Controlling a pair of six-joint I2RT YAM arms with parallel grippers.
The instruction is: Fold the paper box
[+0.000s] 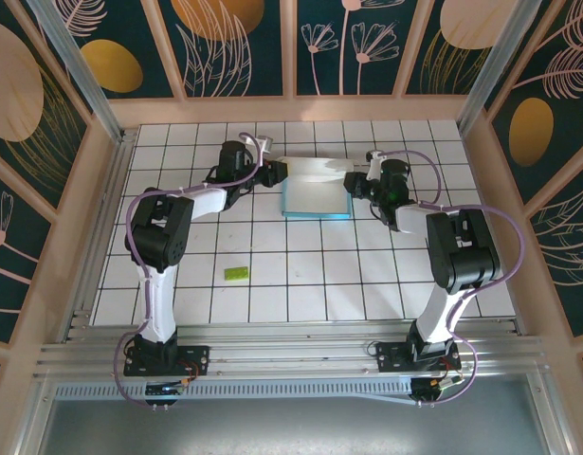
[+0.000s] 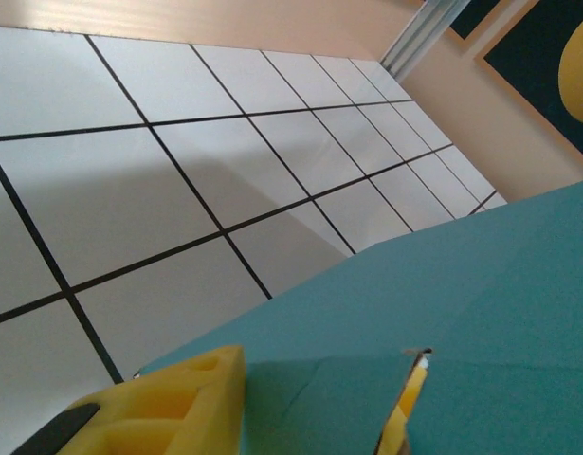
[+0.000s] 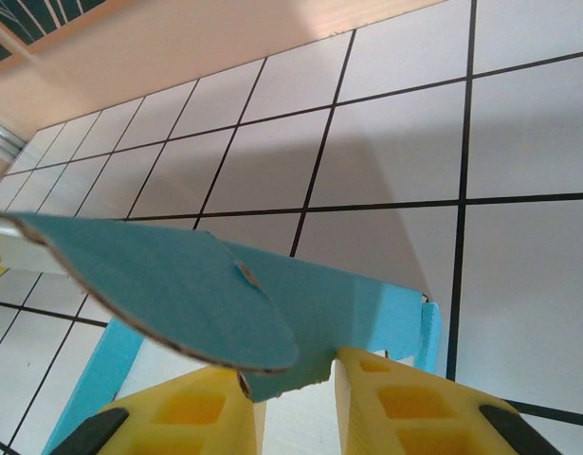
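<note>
Box (image 1: 315, 199) sits far-middle on the table (image 1: 300, 275), white inside up, whitish flap raised along its far edge, between my two grippers. My right gripper (image 3: 291, 403): jaws narrow, blue flap edge pinched between the yellow pads (image 3: 201, 408). My left gripper (image 2: 310, 403): blue card spans the gap between my fingers (image 2: 182, 403), jaws partly open, can't tell if they actually clamp it. Green piece (image 1: 237, 273) lies well apart, nearer the bases.

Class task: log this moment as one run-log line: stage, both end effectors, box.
stage: partly folded | left end effector: at paper box, left edge | right end effector: flap between fingers | grip: unclear
</note>
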